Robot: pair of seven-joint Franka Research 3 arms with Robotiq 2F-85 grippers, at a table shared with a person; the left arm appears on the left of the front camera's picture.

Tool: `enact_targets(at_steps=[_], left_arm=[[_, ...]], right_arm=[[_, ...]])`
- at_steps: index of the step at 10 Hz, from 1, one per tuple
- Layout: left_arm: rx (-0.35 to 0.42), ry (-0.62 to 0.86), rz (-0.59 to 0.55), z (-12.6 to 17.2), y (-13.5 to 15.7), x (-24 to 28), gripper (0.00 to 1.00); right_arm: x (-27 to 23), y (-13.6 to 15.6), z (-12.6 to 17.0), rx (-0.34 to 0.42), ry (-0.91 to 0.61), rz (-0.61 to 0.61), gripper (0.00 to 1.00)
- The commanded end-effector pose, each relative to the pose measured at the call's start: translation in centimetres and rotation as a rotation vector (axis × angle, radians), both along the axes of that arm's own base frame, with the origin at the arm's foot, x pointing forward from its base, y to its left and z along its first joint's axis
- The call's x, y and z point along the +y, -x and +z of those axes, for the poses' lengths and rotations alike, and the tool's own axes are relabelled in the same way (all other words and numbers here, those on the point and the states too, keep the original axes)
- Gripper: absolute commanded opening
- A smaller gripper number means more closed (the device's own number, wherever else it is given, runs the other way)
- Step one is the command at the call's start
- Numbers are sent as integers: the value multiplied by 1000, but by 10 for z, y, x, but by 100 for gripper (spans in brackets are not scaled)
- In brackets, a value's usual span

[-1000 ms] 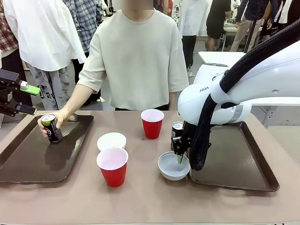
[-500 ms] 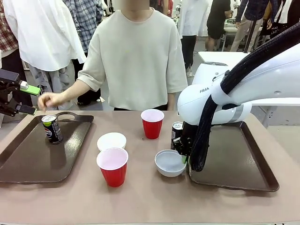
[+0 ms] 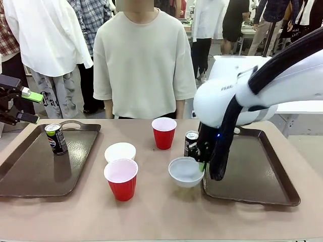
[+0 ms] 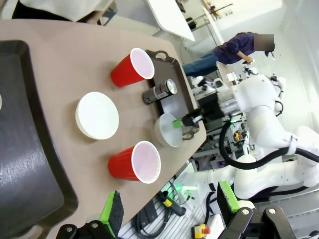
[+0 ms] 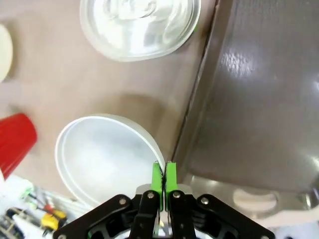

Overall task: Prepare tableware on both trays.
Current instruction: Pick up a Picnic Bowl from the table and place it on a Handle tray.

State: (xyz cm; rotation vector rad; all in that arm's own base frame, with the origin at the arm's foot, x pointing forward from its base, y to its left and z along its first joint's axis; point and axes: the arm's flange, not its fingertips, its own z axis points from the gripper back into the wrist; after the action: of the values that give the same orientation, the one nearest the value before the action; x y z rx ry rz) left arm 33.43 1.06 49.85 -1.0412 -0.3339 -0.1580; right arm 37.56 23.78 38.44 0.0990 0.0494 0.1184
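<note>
**Bowl coming up by its rim, just beside the right tray**

Since the earlier frames the white bowl (image 3: pixel 184 171) is lifting a little off the table (image 3: pixel 161 217). The person (image 3: pixel 144 65) is no longer reaching to the left tray (image 3: pixel 30 174) and is standing with arms down.

The right gripper (image 3: pixel 201 165) is pinching the bowl's right rim. In the right wrist view its pads (image 5: pixel 156 178) are pressing nearly together on the thin wall. The bowl is hanging in the lower middle of the front view, just beside the left rim of the right tray (image 3: pixel 262 176) and not yet over it.

In my judgement, three things are threatening here:
- The grip is holding only a thin edge, so the bowl may be tipping or slipping out.
- If the bowl is travelling too low, its bottom may be catching the tray's raised rim.
- The second can (image 3: pixel 190 143) is standing just behind the gripper, so the arm may be knocking it over.

Counting:
- Two bowls: the held one and the second bowl (image 3: pixel 120 151), left of centre.
- Two red cups: the far cup (image 3: pixel 164 132) and the near cup (image 3: pixel 121 179).
- Two cans: the one by the gripper and the first can (image 3: pixel 55 138) on the left tray.
- Two trays.

The left gripper (image 3: pixel 29 107) is waiting at the left edge with its fingers spread apart, holding nothing.
</note>
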Motion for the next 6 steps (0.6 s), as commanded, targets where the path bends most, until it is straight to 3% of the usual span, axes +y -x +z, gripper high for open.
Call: enact_targets(at_steps=[1, 4, 5, 6], left_arm=[[-6, 19, 0, 1, 0, 0, 100], [-6, 19, 0, 1, 0, 0, 100], [-6, 19, 0, 1, 0, 0, 100], [-6, 19, 0, 1, 0, 0, 100]], right_arm=[[-4, 19, 63, -66, 22, -4, 0], [-29, 3, 109, -101, -67, -89, 0], [-34, -17, 95, -248, -75, -325, 0], [-23, 17, 116, -109, -37, -35, 0]])
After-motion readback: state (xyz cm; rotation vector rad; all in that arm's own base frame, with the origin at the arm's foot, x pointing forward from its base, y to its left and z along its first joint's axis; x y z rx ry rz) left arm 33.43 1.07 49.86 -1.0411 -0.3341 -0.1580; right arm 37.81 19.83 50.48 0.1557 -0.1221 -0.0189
